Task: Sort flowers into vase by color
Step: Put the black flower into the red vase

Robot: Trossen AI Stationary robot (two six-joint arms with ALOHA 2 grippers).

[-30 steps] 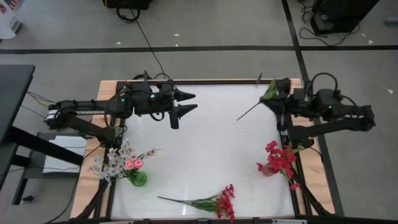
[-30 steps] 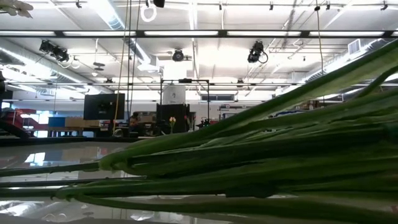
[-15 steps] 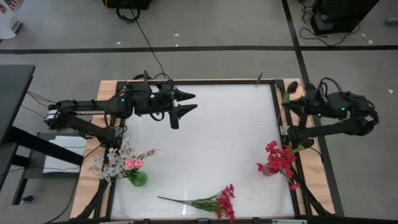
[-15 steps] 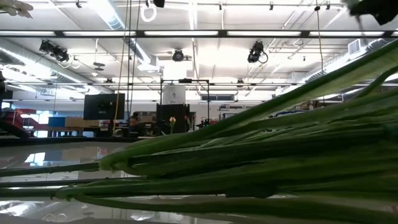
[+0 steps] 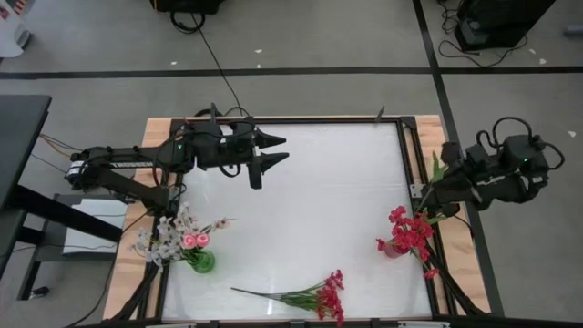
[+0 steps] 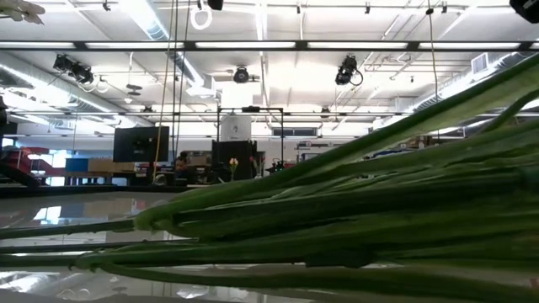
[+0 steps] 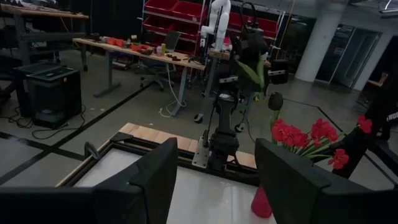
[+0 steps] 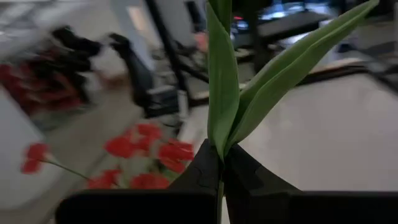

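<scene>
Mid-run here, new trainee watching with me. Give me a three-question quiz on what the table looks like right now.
1. True or false: the right hand is shut on a leafy stem.
2. Which vase holds the white and pink flowers: A) green vase, B) red vase?
3. Fill in: a loose red spray lies at the table's ___ edge, nearest the low camera.

Key: 1 true. 2 A. 3 front. The left hand waits open over the table's far left part.
</scene>
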